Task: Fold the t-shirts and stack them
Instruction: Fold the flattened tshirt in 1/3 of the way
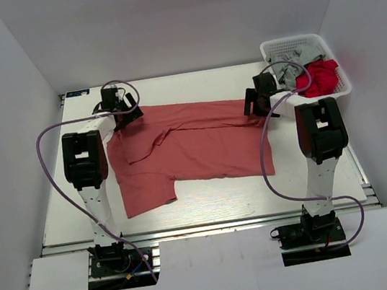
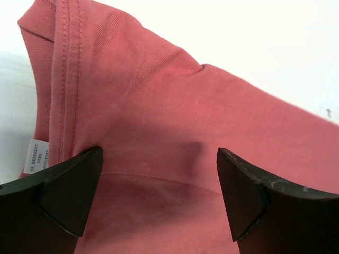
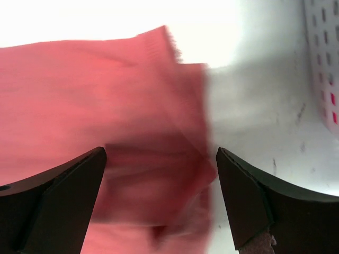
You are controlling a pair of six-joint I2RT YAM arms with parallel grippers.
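Note:
A salmon-red t-shirt (image 1: pixel 193 145) lies partly folded across the middle of the white table (image 1: pixel 209 201). My left gripper (image 1: pixel 127 115) is open over the shirt's far left corner. In the left wrist view the red cloth (image 2: pixel 159 132), with a hem seam and a white care label (image 2: pixel 36 156), lies between the spread fingers (image 2: pixel 69 190), not pinched. My right gripper (image 1: pixel 253 103) is open over the shirt's far right corner. The right wrist view is blurred; the cloth edge (image 3: pixel 159 159) lies between the spread fingers (image 3: pixel 243 196).
A white plastic basket (image 1: pixel 306 70) stands at the far right of the table, holding a bright red garment (image 1: pixel 320 76) and a grey one (image 1: pixel 292 72). Its perforated wall shows in the right wrist view (image 3: pixel 323 63). White walls enclose the table.

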